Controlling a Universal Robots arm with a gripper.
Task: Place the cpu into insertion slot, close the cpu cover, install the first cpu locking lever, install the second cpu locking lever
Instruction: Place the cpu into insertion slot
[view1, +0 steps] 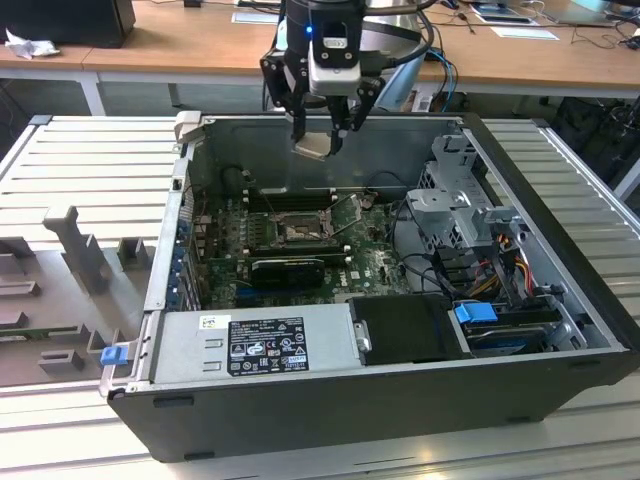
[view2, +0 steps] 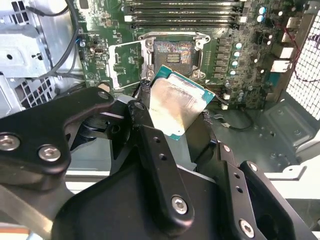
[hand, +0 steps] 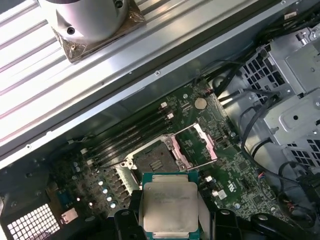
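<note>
My gripper (view1: 318, 143) hangs over the far side of the open computer case, shut on the cpu (view1: 313, 146), a small silvery square chip held by its edges. In both wrist views the cpu (view2: 177, 102) (hand: 170, 205) sits between the black fingers (view2: 142, 115), well above the motherboard. Below it the insertion slot (view1: 297, 232) (view2: 173, 54) (hand: 152, 161) lies bare and dark inside its metal frame. The cpu cover (view2: 125, 62) (hand: 195, 145) stands flipped open beside the slot.
Memory slots (view2: 182, 15) run along the socket's far side. A grey power supply (view1: 255, 345) fills the case's near side, with a drive cage (view1: 465, 200) and cables at the exterior view's right. Grey fixtures (view1: 80, 250) stand on the table at the left.
</note>
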